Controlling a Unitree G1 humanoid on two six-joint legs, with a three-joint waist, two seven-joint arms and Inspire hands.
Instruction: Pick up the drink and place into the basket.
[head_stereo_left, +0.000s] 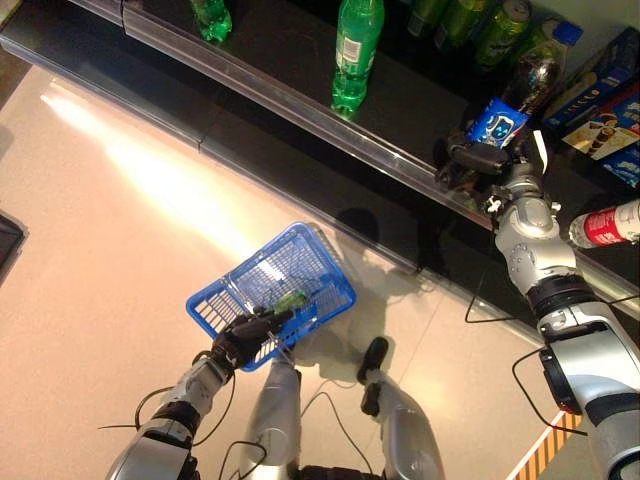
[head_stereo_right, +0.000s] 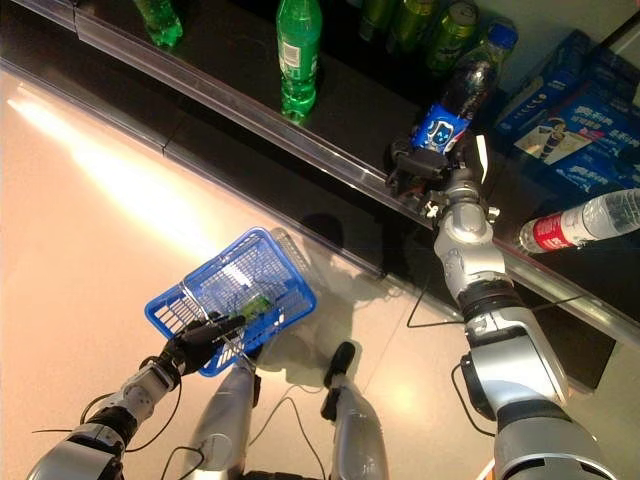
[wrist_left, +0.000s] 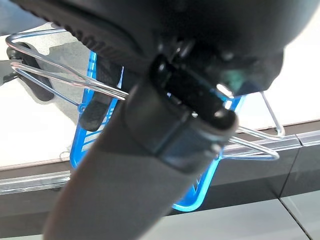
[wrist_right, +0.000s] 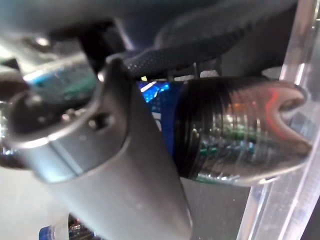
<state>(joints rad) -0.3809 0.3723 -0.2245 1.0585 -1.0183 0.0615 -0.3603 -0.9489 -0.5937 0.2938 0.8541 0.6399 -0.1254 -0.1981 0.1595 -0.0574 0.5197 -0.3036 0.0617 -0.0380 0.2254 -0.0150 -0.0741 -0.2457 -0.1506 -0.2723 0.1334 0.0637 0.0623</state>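
— Where is the drink?

— The dark cola bottle with a blue label (head_stereo_left: 513, 100) is at the front edge of the black shelf (head_stereo_left: 290, 60), tilted, its base near the shelf's clear plastic lip. The right hand (head_stereo_left: 482, 156) has its fingers and thumb curled round the bottle's lower body; the wrist view shows the thumb across the label.

— And the basket?

— The blue plastic basket with wire handles (head_stereo_left: 300, 262) hangs over the pale floor, well apart from the bottle. The left hand (head_stereo_left: 243, 338) is closed round its wire handles. Something green (head_stereo_left: 291, 299) lies inside; I cannot tell what.

— Anything else on the shelf?

— A green plastic bottle (head_stereo_left: 356, 50) stands upright near the front edge, and a clear bottle with a red label (head_stereo_left: 606, 224) lies on its side at the right.
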